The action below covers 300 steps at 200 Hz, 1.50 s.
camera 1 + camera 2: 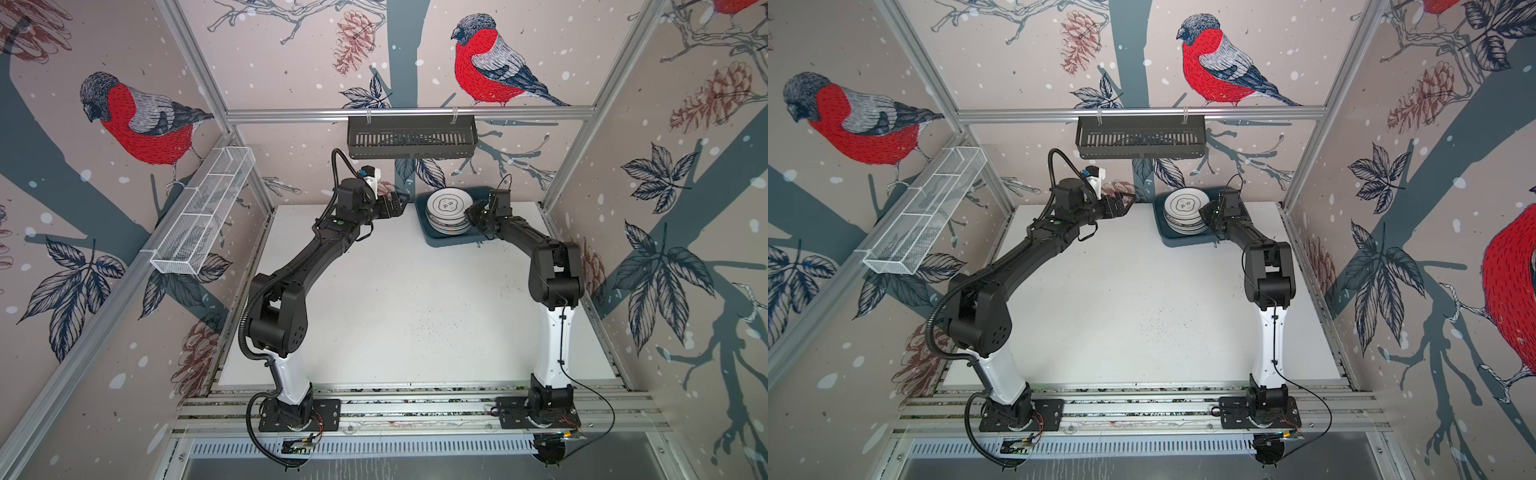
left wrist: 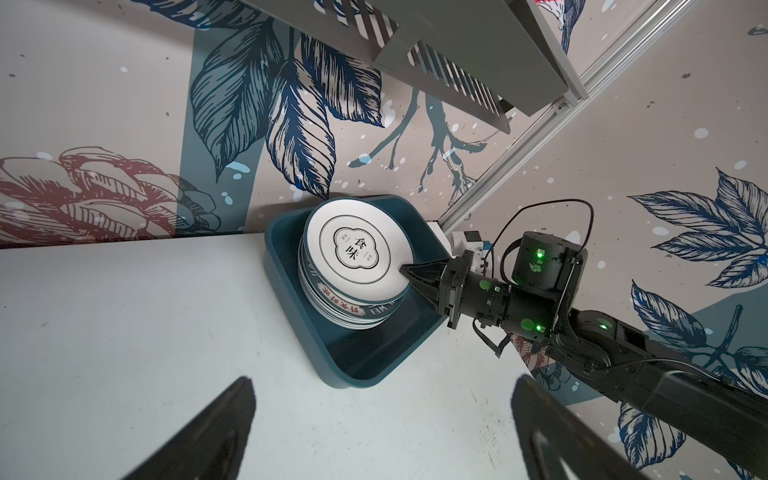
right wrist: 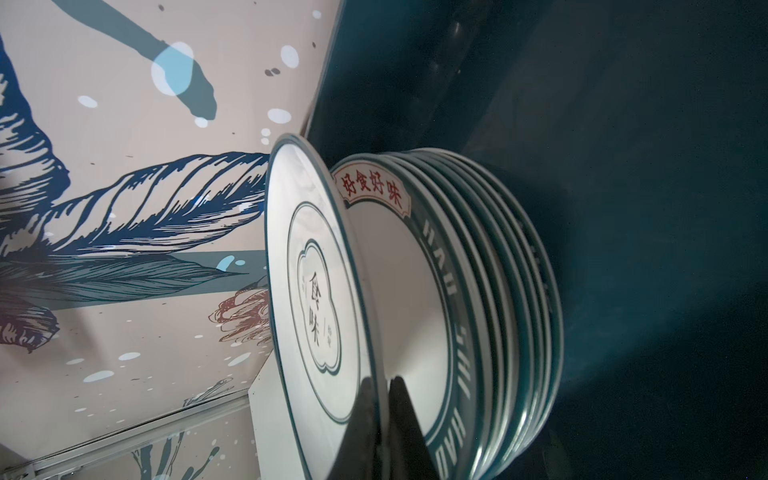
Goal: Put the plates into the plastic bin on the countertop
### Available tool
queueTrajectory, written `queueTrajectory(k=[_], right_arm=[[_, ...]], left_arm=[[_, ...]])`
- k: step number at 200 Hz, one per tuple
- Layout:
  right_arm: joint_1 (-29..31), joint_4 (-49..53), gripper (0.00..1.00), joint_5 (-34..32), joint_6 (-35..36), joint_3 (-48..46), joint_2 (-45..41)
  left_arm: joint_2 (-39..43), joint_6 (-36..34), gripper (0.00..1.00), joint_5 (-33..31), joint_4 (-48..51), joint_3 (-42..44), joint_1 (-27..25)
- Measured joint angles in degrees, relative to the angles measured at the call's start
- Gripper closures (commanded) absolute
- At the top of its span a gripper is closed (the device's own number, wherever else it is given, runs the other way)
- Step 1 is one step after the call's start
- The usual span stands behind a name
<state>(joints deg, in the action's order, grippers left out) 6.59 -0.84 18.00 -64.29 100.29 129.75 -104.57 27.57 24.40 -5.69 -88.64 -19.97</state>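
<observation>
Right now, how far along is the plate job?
Done: a stack of teal-rimmed white plates sits in the dark teal plastic bin; no plates show on the white countertop. In hand: the right gripper pinches the rim of the cloud-emblem top plate, tilted over the stack. Remaining: lower and release it. The left gripper is open, empty.

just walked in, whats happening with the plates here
The right gripper is shut on the rim of the top plate, white with a cloud emblem, holding it tilted over the stack of plates in the plastic bin. The left gripper hangs open and empty beside the bin.
</observation>
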Motion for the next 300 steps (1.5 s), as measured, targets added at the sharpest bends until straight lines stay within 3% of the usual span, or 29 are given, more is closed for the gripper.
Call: queueTrajectory(k=[80, 173, 247, 300], right_arm=[[0.22, 3.13, 0.92, -1.49, 1.51, 1.38, 0.96], [0.37, 7.10, 0.70, -4.52, 3.02, 4.31, 1.60], [1.07, 10.56, 0.65, -6.25, 4.61, 6.21, 1.60], [1.38, 11.06, 0.56, -7.04, 5.18, 6.40, 1.60]], left_arm=[[-1.90, 0.81, 0.04, 1.01, -0.02, -1.73, 0.81], [-2.78, 1.14, 0.04, 2.47, 0.07, -2.67, 1.99], [-3.10, 1.60, 0.04, 2.82, 0.22, -2.69, 2.71], [-3.10, 1.62, 0.04, 4.04, 0.22, -2.51, 3.19]])
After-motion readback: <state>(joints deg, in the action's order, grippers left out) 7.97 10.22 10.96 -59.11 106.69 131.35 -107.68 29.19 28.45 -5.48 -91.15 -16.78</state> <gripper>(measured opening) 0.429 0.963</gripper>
